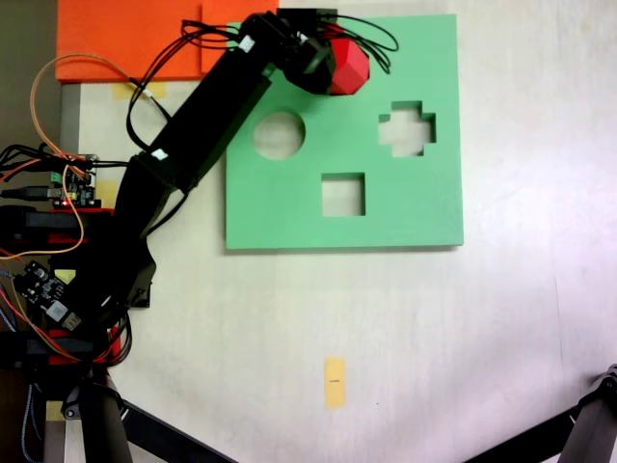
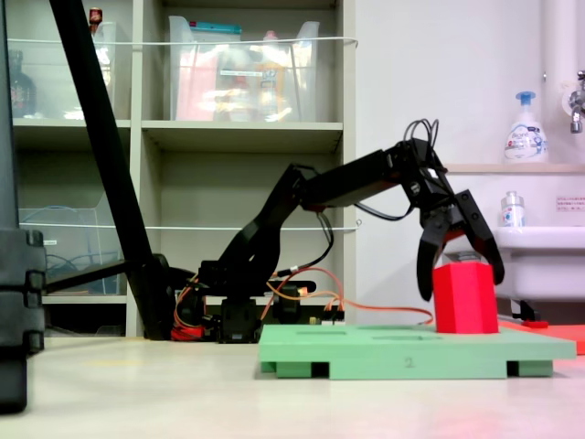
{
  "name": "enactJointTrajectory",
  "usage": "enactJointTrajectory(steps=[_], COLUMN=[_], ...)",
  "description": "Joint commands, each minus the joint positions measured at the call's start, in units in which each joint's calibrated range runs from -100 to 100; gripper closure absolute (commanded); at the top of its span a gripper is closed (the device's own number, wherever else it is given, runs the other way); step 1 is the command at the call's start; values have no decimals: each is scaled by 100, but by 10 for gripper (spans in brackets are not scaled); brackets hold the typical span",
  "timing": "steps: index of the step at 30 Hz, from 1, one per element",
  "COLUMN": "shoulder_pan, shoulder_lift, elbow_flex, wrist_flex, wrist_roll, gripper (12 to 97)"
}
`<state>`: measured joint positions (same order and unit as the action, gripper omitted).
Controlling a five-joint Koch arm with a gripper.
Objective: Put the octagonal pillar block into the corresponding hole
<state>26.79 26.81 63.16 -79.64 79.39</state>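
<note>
The small bright red foam octagonal pillar block is seen upright at the far edge of the large green square foam board, gripped between the claw's fingers. The octagonal hole is judged hidden beneath it. Round, square and cross cutouts lie nearby; an orange sheet lies on the table.

Arm: all matte black, boxy links w/ small white stickers on upper link and elbow. Black cable loops arch over wrist end; thin orange + black wires trail from base. Base: black motor blocks w/ red parts, green circuit board w/ small lit LEDs alongside. Gripper: two black tapering fingers, angular.
</note>
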Motion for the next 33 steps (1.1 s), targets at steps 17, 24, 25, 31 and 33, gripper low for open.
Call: enactJointTrajectory(steps=[17, 24, 25, 31, 33], shoulder_pan=[-15, -20, -15, 5, 15], shoulder_lift=[615, 754, 741, 336, -209], elbow_flex=[474, 474, 474, 654, 654], wrist_flex=[621, 621, 621, 564, 207], wrist_roll=[-513, -503, -503, -523, -542], gripper=[661, 429, 315, 132, 132])
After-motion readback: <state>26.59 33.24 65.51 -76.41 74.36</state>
